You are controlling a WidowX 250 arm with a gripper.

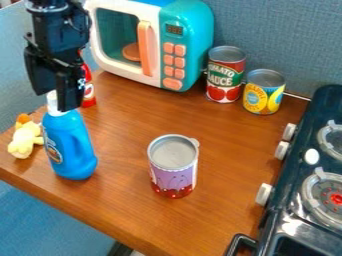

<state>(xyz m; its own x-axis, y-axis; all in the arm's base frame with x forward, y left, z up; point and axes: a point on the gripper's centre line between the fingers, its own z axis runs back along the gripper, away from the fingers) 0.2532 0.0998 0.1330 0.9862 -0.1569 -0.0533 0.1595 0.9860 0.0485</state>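
Observation:
The black gripper (56,92) hangs at the upper left, directly over the top of a blue bottle (69,145) and partly in front of its white cap (53,102). The bottle stands upright near the table's left front edge. Whether the gripper grasps the cap, I cannot tell. Just left of the bottle lies a pale yellow plush toy (25,137) with an orange part. Behind the gripper, a red bottle (88,92) is partly hidden. A purple and red can (174,167) with a grey top stands upright near the middle of the table.
A teal and white toy microwave (190,62) with an orange handle stands at the back. Right of it are a tomato sauce can (225,75) and a yellow and blue can (263,92). A dark toy stove (314,165) with white knobs borders the wooden table (127,215) on the right.

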